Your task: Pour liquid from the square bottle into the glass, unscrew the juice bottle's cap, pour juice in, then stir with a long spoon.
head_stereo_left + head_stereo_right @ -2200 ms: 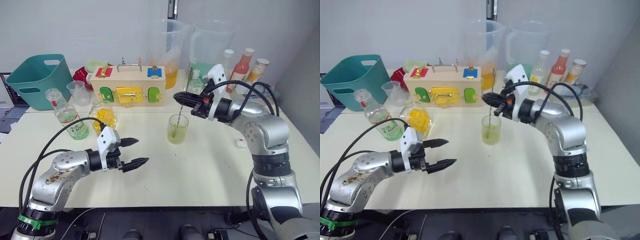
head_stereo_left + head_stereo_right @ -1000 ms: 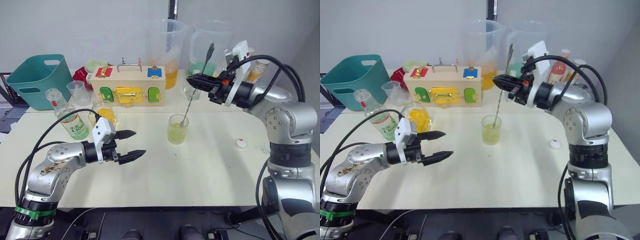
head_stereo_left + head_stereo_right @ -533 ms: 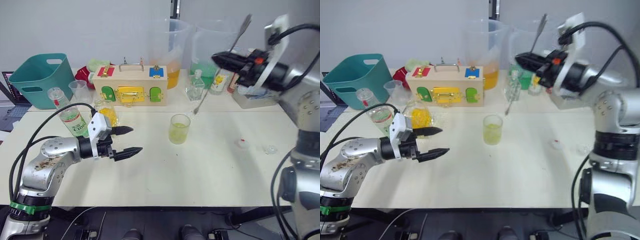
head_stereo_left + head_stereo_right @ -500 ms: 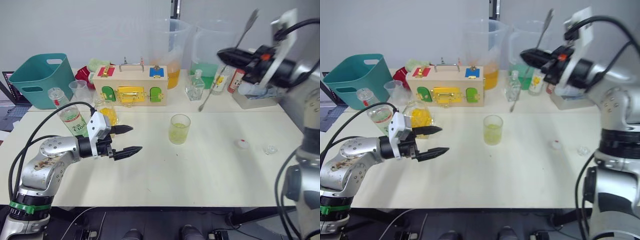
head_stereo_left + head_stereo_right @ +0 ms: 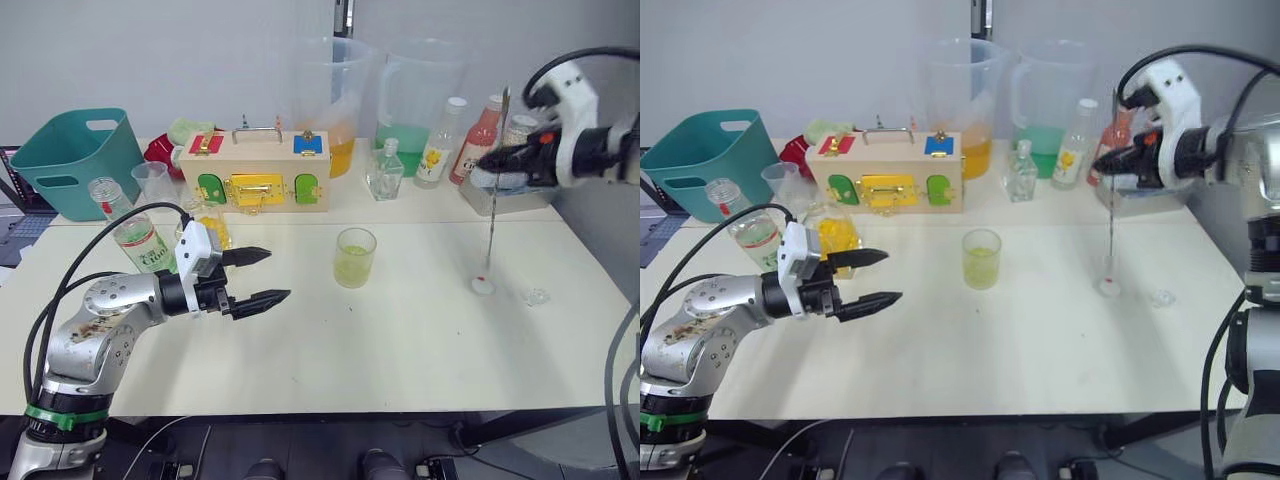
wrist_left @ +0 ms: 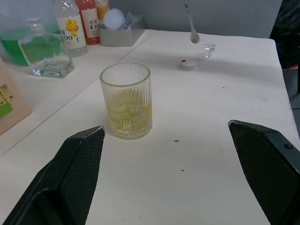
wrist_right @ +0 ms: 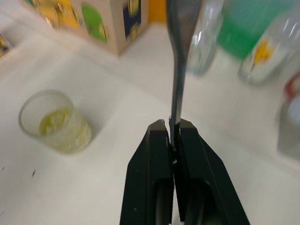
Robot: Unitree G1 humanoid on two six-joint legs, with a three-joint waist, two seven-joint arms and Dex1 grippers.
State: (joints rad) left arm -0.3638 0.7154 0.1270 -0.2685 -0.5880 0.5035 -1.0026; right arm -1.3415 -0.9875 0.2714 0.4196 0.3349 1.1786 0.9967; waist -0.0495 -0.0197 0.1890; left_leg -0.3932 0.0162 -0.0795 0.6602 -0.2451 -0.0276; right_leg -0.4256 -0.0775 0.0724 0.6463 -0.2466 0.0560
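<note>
The glass (image 5: 355,257) stands mid-table, a little over half full of yellow-green liquid, and faces me in the left wrist view (image 6: 126,101). My left gripper (image 5: 265,275) hovers open to its left, fingers pointing at it and holding nothing. Behind that arm are the yellow square bottle (image 5: 212,228) and the uncapped, tilted juice bottle (image 5: 140,240). My right gripper (image 5: 485,160) is shut on the long spoon (image 5: 492,210), which hangs upright at the right with its bowl just above the white cap (image 5: 483,287) lying on the table.
A clear stopper (image 5: 537,296) lies right of the cap. Along the back are a teal basket (image 5: 75,155), a wooden latch box (image 5: 255,180), two big jugs (image 5: 340,100), a small colourless bottle (image 5: 383,175), other bottles (image 5: 435,150) and a grey tray (image 5: 505,195).
My right gripper has lifted the spoon out of the glass, swung it right and lowered it to hang over the cap. The left gripper stays open, nearly in place.
</note>
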